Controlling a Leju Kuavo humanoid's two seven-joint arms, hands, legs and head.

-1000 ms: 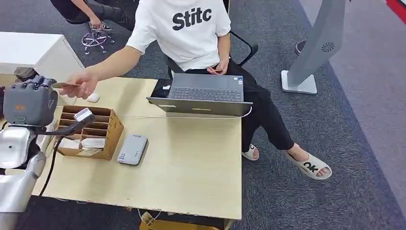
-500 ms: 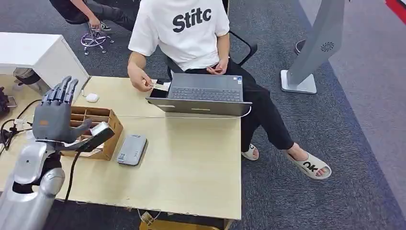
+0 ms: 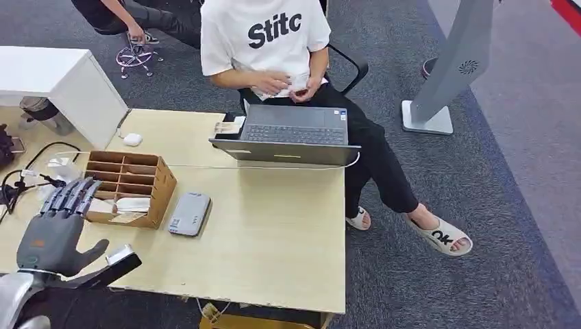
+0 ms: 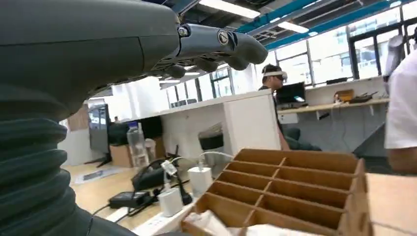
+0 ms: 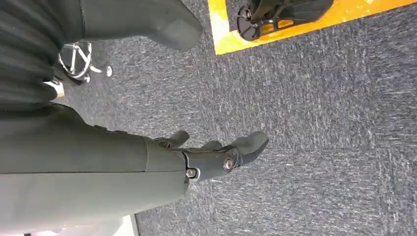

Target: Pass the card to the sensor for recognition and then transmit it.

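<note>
Fingers (image 3: 68, 197) of the left hand (image 3: 53, 233) spread, holding nothing; right hand (image 5: 147, 167) likewise empty.

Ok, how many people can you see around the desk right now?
2. One person in a white Stitc T-shirt sits behind the laptop; a second, mostly cut off, shows as an arm and leg at the top left. Others may be out of frame.
</note>
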